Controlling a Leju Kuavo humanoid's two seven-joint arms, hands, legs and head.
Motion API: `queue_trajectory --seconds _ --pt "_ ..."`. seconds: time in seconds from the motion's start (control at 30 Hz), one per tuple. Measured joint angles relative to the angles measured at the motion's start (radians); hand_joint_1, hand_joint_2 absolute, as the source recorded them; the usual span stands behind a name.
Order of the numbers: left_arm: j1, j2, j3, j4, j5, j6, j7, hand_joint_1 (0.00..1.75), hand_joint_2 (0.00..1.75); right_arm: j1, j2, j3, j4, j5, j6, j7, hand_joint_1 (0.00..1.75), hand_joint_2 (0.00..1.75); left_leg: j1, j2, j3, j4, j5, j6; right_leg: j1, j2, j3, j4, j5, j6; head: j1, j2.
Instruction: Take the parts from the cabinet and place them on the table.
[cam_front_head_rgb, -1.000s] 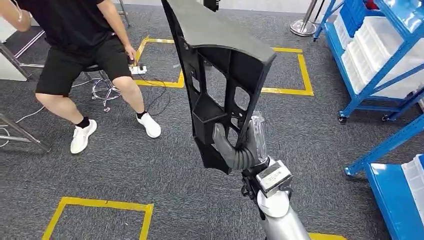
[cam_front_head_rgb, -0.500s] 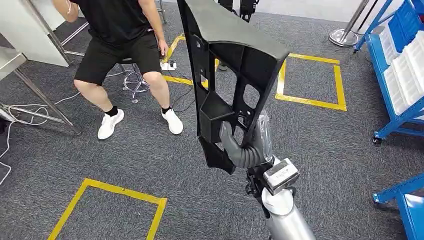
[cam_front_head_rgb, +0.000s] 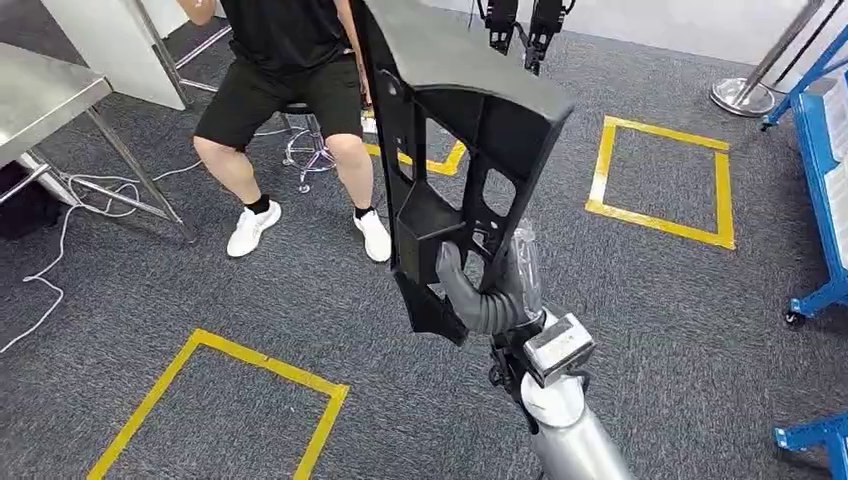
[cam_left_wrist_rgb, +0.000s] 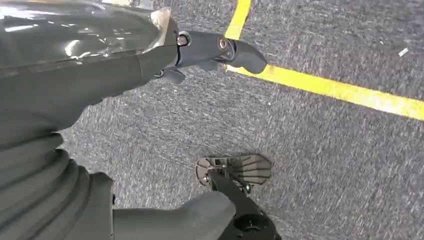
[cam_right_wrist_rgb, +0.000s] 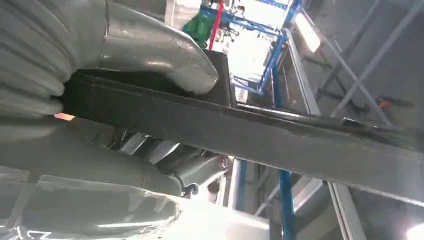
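Black part (cam_front_head_rgb: 455, 150) is gripped near its lower end by the right hand (cam_front_head_rgb: 490, 290), long axis upright above the fingers. Table (cam_front_head_rgb: 40, 95) lies far left. Left hand (cam_left_wrist_rgb: 100, 65) hangs with fingers apart, nothing held.

Part (cam_front_head_rgb: 455, 130): one large black plastic moulding, long and flat, matte finish. The face toward the camera is ribbed, with several open cut-outs and a boxy pocket near the lower middle. The top end flares into a broad, smooth, slightly curved panel; the lower end narrows to a jagged tab. It stands roughly upright, tilted a bit, top end leaning away, and is held in the air above grey carpet. It is gripped near the lower third by the right hand (cam_front_head_rgb: 490, 290), thumb laid against the boxy pocket. In the right wrist view the part's (cam_right_wrist_rgb: 260, 135) edge reads as a dark straight bar clamped between thumb and fingers (cam_right_wrist_rgb: 197, 170).
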Motion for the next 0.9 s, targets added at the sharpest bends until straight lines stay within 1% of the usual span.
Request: queue_trajectory --seconds 0.03,0.07,0.1,0.13,0.17,0.2,0.23,0.27,0.3,0.33,0.37,0.4,0.43,0.47,0.5,0.53,0.57,0.6,0.63,0.67,0.7,0.73,0.77,0.8,0.83,0.87,0.9 --pt "0.0 0.0 0.0 0.0 0.0 0.0 0.0 0.0 1.75 -0.001 0.0 0.0 -0.001 0.0 0.0 0.0 1.75 1.75 0.011 -0.011 0.013 -0.013 0.01 0.011 0.007 0.003 0.0 0.006 -0.007 0.009 0.001 0.0" --pt "0.002 0.0 0.0 0.0 0.001 0.0 0.0 0.0 1.75 -0.001 -0.002 0.0 -0.001 0.0 0.0 0.0 1.75 1.75 0.011 -0.018 0.017 -0.019 0.012 0.012 -0.003 0.047 -0.011 0.031 -0.019 0.012 0.003 0.0" --pt "0.0 0.0 0.0 0.0 0.002 0.001 0.0 0.0 1.75 -0.001 -0.003 0.0 -0.001 0.0 -0.001 0.0 1.75 1.75 0.014 -0.025 0.017 -0.019 0.016 0.019 -0.004 0.08 -0.035 0.086 -0.046 0.008 0.001 0.0" --pt "-0.003 0.0 0.0 0.0 0.003 0.002 0.0 0.0 1.75 0.001 -0.008 0.001 -0.001 0.0 -0.001 0.0 1.75 1.75 0.015 -0.039 0.016 -0.019 0.016 0.02 -0.008 0.094 -0.078 0.173 -0.083 0.003 0.007 0.0" --pt "-0.003 0.0 0.0 0.0 0.003 0.002 -0.001 0.0 1.75 0.005 -0.011 0.001 0.0 0.0 -0.002 0.0 1.75 1.75 0.015 -0.052 0.015 -0.019 0.016 0.02 -0.01 0.099 -0.121 0.257 -0.113 0.002 0.006 0.0" --pt "-0.003 0.0 0.0 0.0 0.004 0.003 -0.002 0.0 1.75 0.008 -0.016 0.001 0.0 0.0 -0.002 0.0 1.75 1.75 0.015 -0.065 0.015 -0.018 0.016 0.02 -0.013 0.1 -0.15 0.313 -0.126 0.007 0.006 0.0" --pt "0.0 0.0 0.0 0.0 0.005 0.003 -0.003 0.0 1.75 0.011 -0.018 0.001 0.0 0.0 -0.002 0.0 1.75 1.75 0.015 -0.077 0.015 -0.018 0.016 0.02 -0.015 0.1 -0.158 0.32 -0.121 0.015 0.006 0.0" --pt "0.002 0.0 0.0 0.0 0.005 0.005 -0.006 0.0 1.75 0.011 -0.019 0.001 0.0 0.0 -0.002 0.0 1.75 1.75 0.016 -0.09 0.016 -0.017 0.016 0.019 -0.018 0.101 -0.141 0.281 -0.098 0.026 0.006 0.0" --pt "0.002 0.0 0.0 0.0 0.005 0.007 -0.008 0.0 1.75 0.011 -0.02 0.001 0.0 0.0 -0.003 0.0 1.75 1.75 0.018 -0.102 0.017 -0.016 0.016 0.018 -0.022 0.104 -0.105 0.204 -0.063 0.039 0.006 0.0" --pt "0.002 0.0 0.0 0.0 0.006 0.012 -0.01 0.0 1.75 0.011 -0.021 0.001 0.0 0.0 -0.003 0.0 1.75 1.75 0.02 -0.116 0.019 -0.014 0.014 0.015 -0.029 0.115 -0.053 0.098 -0.02 0.05 0.006 0.0" --pt "0.001 0.0 0.0 0.0 0.006 0.014 -0.011 0.0 1.75 0.012 -0.023 0.001 0.0 0.0 -0.003 0.0 1.75 1.75 0.02 -0.127 0.016 -0.011 0.012 0.008 -0.038 0.151 -0.018 0.02 0.004 0.056 0.007 0.0" --pt "0.001 0.0 0.0 0.0 0.006 0.019 -0.012 0.0 1.75 0.013 -0.024 0.002 0.0 -0.001 -0.004 0.0 1.75 1.75 0.013 -0.137 0.013 -0.005 0.007 -0.002 -0.032 0.151 -0.013 0.01 0.004 0.045 0.008 0.0" --pt "0.001 0.0 0.0 0.0 0.006 0.021 -0.013 0.0 1.75 0.014 -0.025 0.002 0.0 -0.001 -0.004 0.0 1.75 1.75 0.016 -0.142 0.01 -0.006 0.01 -0.008 -0.032 0.141 -0.011 0.01 0.007 0.036 0.004 0.0" --pt "0.003 0.0 0.0 0.0 0.007 0.021 -0.013 0.0 1.75 0.014 -0.025 0.003 0.0 -0.002 -0.005 0.0 1.75 1.75 0.019 -0.145 0.008 -0.009 0.012 -0.013 -0.027 0.138 -0.013 0.012 0.007 0.029 0.003 0.0" --pt "0.007 0.0 0.0 0.0 0.007 0.021 -0.013 0.0 1.75 0.013 -0.025 0.003 0.0 -0.002 -0.005 0.0 1.75 1.75 0.023 -0.151 0.008 -0.014 0.015 -0.02 -0.026 0.132 -0.012 0.011 0.009 0.022 0.005 0.0" --pt "0.008 0.0 0.0 0.001 0.007 0.023 -0.013 0.0 1.75 0.013 -0.023 0.003 -0.001 -0.002 -0.005 0.0 1.75 1.75 0.024 -0.159 0.005 -0.012 0.014 -0.026 -0.036 0.122 -0.01 0.005 0.014 0.014 0.004 0.0" --pt "0.011 0.0 0.0 0.001 0.008 0.026 -0.013 0.0 1.75 0.012 -0.023 0.003 -0.001 -0.002 -0.005 0.0 1.75 1.75 0.024 -0.12 0.0 0.006 0.0 -0.028 -0.036 0.116 -0.007 0.003 0.017 0.008 0.003 0.0" --pt "0.007 0.0 0.0 0.001 0.011 0.032 -0.016 0.0 1.75 0.013 -0.021 0.003 -0.001 -0.002 -0.006 0.0 1.75 1.75 0.023 -0.074 -0.026 0.061 -0.036 -0.031 -0.035 0.107 -0.007 0.003 0.014 -0.002 -0.007 0.0" --pt "0.003 0.0 0.0 0.001 0.015 0.036 -0.017 0.0 1.75 0.013 -0.021 0.003 -0.001 -0.002 -0.006 0.0 1.75 1.75 0.025 -0.054 -0.061 0.133 -0.073 -0.035 -0.03 0.098 -0.007 0.003 0.013 -0.007 -0.006 0.0" --pt "0.002 0.0 0.0 0.001 0.017 0.043 -0.019 0.0 1.75 0.014 -0.022 0.003 -0.001 -0.002 -0.007 0.0 1.75 1.75 0.027 -0.044 -0.106 0.223 -0.113 -0.038 -0.027 0.085 -0.008 0.003 0.012 -0.009 -0.006 0.0" --pt "0.002 0.0 0.0 0.001 0.017 0.046 -0.02 0.0 1.75 0.015 -0.022 0.003 0.0 -0.002 -0.009 0.0 1.75 1.75 0.027 -0.04 -0.137 0.283 -0.132 -0.04 -0.024 0.077 -0.008 0.003 0.011 -0.01 -0.006 0.0" --pt "0.003 0.0 0.0 0.001 0.016 0.052 -0.021 0.0 1.75 0.016 -0.022 0.003 0.0 -0.002 -0.011 0.0 1.75 1.75 0.027 -0.038 -0.151 0.307 -0.128 -0.041 -0.023 0.066 -0.008 0.003 0.01 -0.011 -0.006 0.0" --pt "0.003 0.0 0.0 0.001 0.016 0.059 -0.021 0.0 1.75 0.017 -0.022 0.004 0.0 -0.002 -0.013 0.0 1.75 1.75 0.027 -0.035 -0.139 0.278 -0.103 -0.039 -0.022 0.056 -0.007 0.003 0.008 -0.012 -0.006 0.0" --pt "0.004 0.0 0.0 0.001 0.016 0.063 -0.021 0.0 1.75 0.017 -0.022 0.005 0.0 -0.002 -0.015 0.0 1.75 1.75 0.026 -0.031 -0.104 0.209 -0.062 -0.037 -0.02 0.047 -0.005 0.003 0.007 -0.013 -0.007 0.0" --pt "0.004 0.0 0.0 0.001 0.017 0.066 -0.022 0.0 1.75 0.016 -0.022 0.006 -0.001 -0.002 -0.015 0.0 1.75 1.75 0.025 -0.017 -0.054 0.114 -0.019 -0.031 -0.019 0.039 -0.002 0.003 0.004 -0.012 -0.006 0.0" --pt "0.002 0.0 0.0 0.001 0.017 0.066 -0.023 0.0 1.75 0.016 -0.021 0.006 -0.001 -0.002 -0.015 0.0 1.75 1.75 0.022 0.019 -0.006 0.032 0.011 -0.022 -0.017 0.031 0.002 0.003 0.003 -0.011 -0.007 0.0" --pt "-0.002 0.0 0.0 0.001 0.017 0.067 -0.024 0.0 1.75 0.017 -0.02 0.006 -0.001 -0.002 -0.015 0.0 1.75 1.75 0.008 0.042 0.005 0.004 -0.002 -0.019 -0.006 0.025 0.002 0.004 -0.002 -0.004 -0.006 0.0"
